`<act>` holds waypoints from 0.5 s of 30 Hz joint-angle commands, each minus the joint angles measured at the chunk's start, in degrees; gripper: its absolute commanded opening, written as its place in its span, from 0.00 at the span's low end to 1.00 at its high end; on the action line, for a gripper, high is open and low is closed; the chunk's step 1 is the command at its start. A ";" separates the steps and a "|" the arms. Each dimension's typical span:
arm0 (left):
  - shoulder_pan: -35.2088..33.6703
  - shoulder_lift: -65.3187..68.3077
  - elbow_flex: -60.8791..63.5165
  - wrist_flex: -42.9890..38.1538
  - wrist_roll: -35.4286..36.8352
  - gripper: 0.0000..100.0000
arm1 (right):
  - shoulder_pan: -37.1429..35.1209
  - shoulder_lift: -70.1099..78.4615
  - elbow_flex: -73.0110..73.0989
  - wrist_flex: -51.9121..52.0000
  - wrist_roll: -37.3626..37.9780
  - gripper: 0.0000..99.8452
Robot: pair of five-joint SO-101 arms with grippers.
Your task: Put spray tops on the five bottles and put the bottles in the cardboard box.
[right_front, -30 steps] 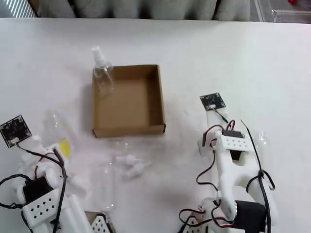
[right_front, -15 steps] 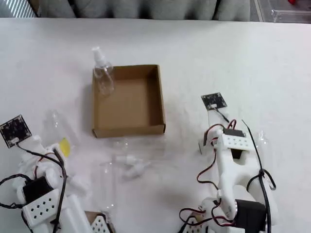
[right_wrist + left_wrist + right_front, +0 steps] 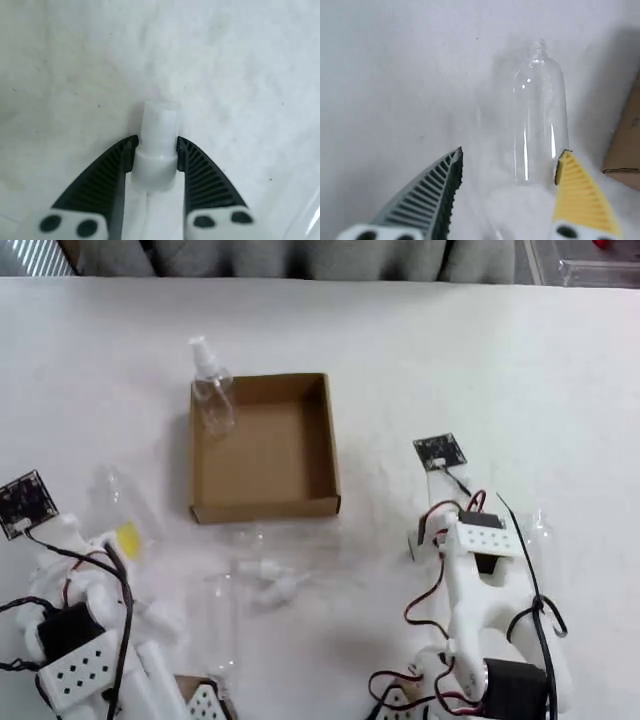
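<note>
The white counter (image 3: 480, 360) carries the box (image 3: 265, 508), open at the top. A capped bottle (image 3: 212, 400) stands at the box's far left corner. An uncapped bottle (image 3: 540, 115) lies on the counter, its base between the tips of the left pincer (image 3: 511, 152), which gapes wide. The right pincer (image 3: 156, 141) is clamped on a spray top (image 3: 159, 125) down at the counter. Loose tops (image 3: 283, 587) lie just in front of the box.

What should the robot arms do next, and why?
Probably the left gripper should slide forward and close on the clear bottle: it stands open, the bottle lies uncapped just ahead, and the right gripper holds a spray top ready for it.
</note>
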 commanded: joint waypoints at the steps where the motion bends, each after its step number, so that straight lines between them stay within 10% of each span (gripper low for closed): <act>1: 0.75 -0.31 -10.29 6.15 -2.64 0.29 | -0.22 -1.63 -0.18 -0.66 0.62 0.02; 15: 0.75 26.86 -31.03 12.04 -0.44 0.29 | -0.22 -1.36 -0.09 -1.01 0.70 0.02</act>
